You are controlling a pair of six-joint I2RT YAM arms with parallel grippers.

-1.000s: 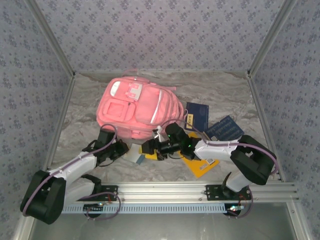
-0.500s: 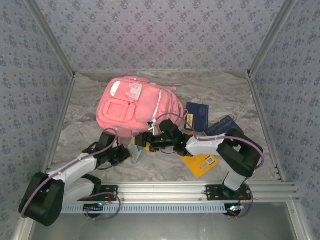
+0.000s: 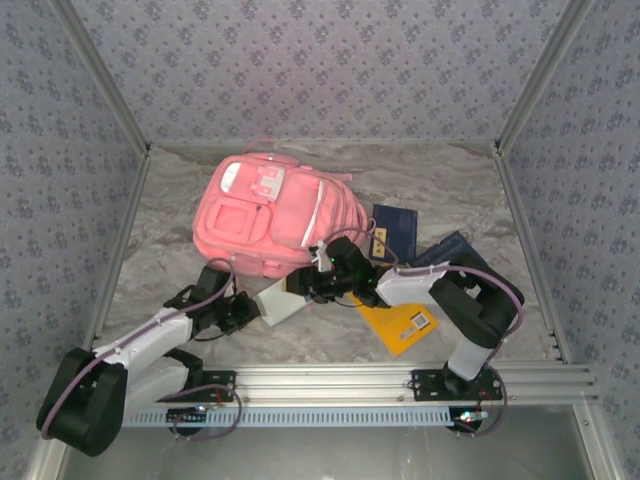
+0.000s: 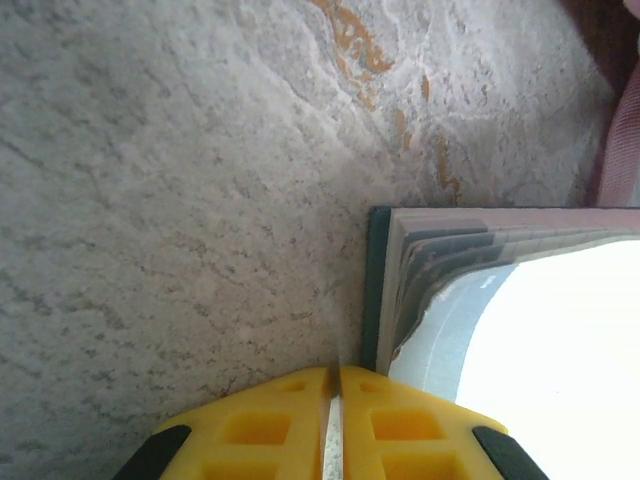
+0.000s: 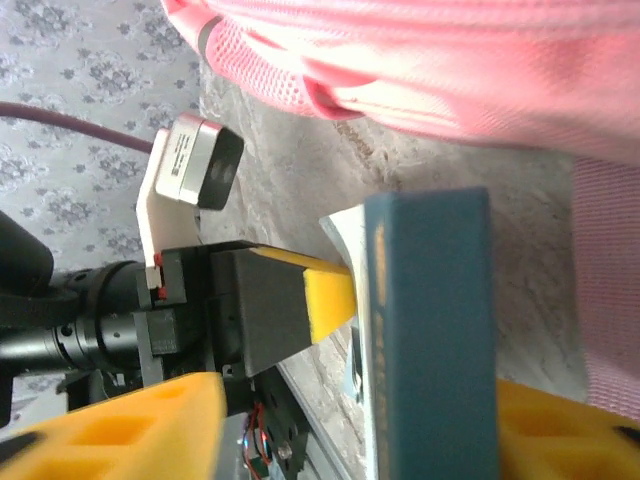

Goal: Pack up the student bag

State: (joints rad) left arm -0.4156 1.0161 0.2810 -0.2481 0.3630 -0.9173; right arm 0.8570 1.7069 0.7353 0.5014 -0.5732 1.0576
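Top external view: left gripper (image 3: 247, 310) was clenched on nothing, its tips touching the teal-spined hardcover book (image 3: 280, 300). The right gripper (image 3: 312, 287) straddled the book's other end, jaws apart, not yet clamped. The book's long axis ran between them. The soft pink fabric student bag (image 3: 268, 215) lay just beyond, nearest the right arm. Since a second earlier, the right gripper had advanced bagward, jaws narrowing.

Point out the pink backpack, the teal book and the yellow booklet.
pink backpack (image 3: 250, 225), top external view, on its front pocket.
teal book (image 5: 430, 330), right wrist view, on the teal face toward the camera.
yellow booklet (image 3: 392, 330), top external view, on its cover.
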